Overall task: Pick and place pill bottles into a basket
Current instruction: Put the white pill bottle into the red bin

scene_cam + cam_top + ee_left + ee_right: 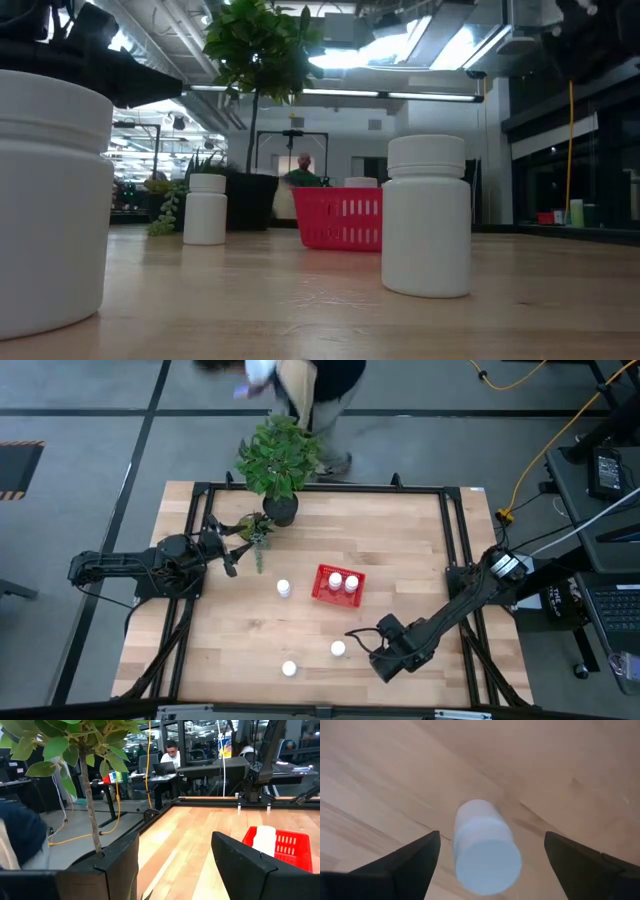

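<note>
High view: the table (400, 550) is carrying the red basket (322, 593), which is holding two bottles (343, 583). Four more are standing outside it, one (338, 649) hidden under the right gripper (362, 640), whose fingers are spread wide around it, not yet gripping. Judgement: centre the fingers on the body below the cap before closing. The left gripper (240, 548) is waiting, released, by the plant pot (280, 510).

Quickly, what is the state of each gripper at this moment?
Left gripper: open, holding nothing, beside the plant pot.
Right gripper: open, fingers either side of a pill bottle, not closed on it.
</note>
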